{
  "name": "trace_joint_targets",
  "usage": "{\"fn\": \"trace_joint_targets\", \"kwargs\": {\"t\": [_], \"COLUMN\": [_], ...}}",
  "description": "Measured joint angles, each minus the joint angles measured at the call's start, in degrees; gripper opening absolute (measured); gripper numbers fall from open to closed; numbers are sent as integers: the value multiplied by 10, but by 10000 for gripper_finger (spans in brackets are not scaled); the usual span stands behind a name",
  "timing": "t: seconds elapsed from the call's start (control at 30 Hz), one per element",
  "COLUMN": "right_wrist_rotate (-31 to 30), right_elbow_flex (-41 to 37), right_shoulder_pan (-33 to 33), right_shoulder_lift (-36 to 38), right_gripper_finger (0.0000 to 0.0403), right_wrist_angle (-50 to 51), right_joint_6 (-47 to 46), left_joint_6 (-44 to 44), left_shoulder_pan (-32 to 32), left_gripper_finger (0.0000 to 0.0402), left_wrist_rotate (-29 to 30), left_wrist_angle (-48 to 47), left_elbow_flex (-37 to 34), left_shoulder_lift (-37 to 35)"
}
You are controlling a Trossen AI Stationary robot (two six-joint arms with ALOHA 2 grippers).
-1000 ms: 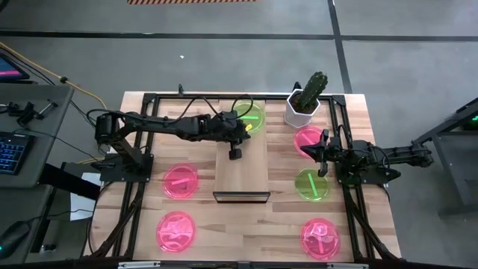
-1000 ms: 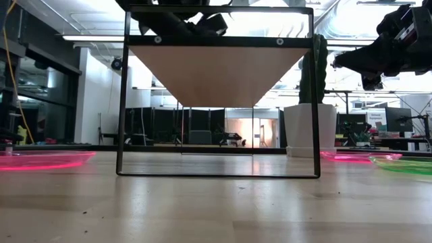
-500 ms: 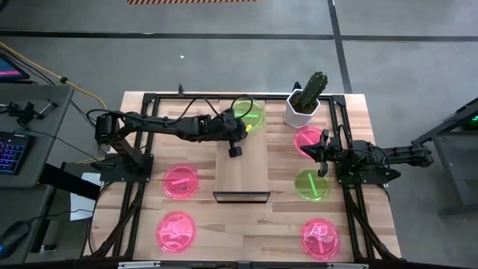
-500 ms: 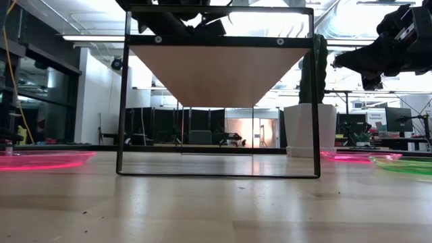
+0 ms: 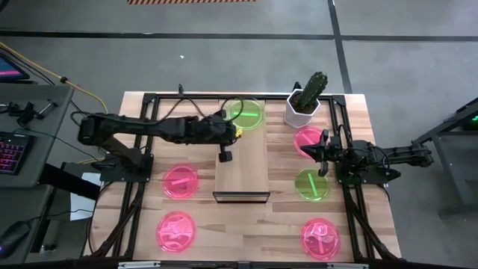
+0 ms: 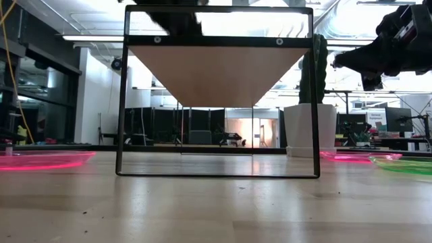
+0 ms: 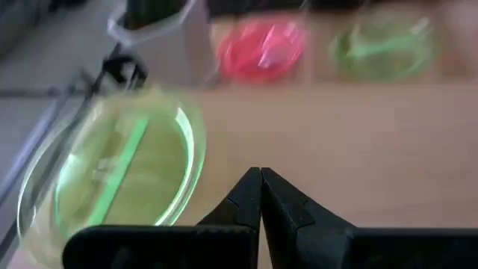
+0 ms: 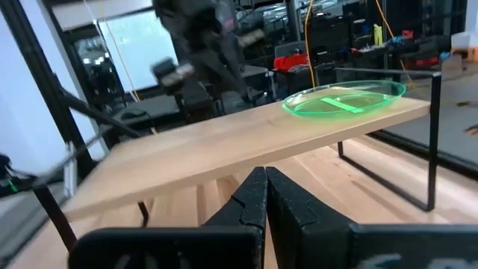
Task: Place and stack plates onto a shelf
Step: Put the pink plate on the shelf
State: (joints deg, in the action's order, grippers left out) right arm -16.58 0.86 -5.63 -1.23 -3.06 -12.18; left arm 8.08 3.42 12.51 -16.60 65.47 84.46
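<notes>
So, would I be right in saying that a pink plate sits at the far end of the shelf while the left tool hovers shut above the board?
Not quite: the plate on the shelf is green, as the high view shows. The left tool does hover shut.

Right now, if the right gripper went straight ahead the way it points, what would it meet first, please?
Probably the shelf: the shut right gripper points at its long side edge, with bare table between. Its height against the board is hard to judge, so it might slip just under. The green plate sits farther along.
</notes>
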Motion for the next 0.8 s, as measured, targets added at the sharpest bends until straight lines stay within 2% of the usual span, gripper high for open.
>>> {"fn": "trace_joint_targets", "kwargs": {"t": [0.1, 0.27, 0.43, 0.53, 0.63, 0.8], "right_wrist_rotate": [5, 3, -23, -39, -56, -57], "right_elbow_flex": [0, 0, 30, 71, 121, 186], "right_shoulder_pan": [0, 0, 0, 0, 0, 0], "right_shoulder_lift": [-4, -20, -68, -115, -178, -323], "right_gripper_finger": [0, 5, 56, 100, 132, 147], "right_wrist_angle": [-16, -32, -13, 64, 170, 263], "right_joint_6": [-17, -28, -24, -25, -74, -140], "left_joint_6": [-3, -4, -29, -35, -35, -35], "left_shoulder_pan": [-23, -49, -49, -41, -37, -38], "left_gripper_finger": [0, 0, 0, 0, 0, 0], "left_wrist_rotate": [-14, -20, -19, -16, -13, -14], "left_wrist_angle": [26, 193, 365, 387, 381, 369], "left_elbow_flex": [-17, -131, -256, -295, -310, -314], "left_shoulder_lift": [-41, -107, -165, -202, -236, -262]}}
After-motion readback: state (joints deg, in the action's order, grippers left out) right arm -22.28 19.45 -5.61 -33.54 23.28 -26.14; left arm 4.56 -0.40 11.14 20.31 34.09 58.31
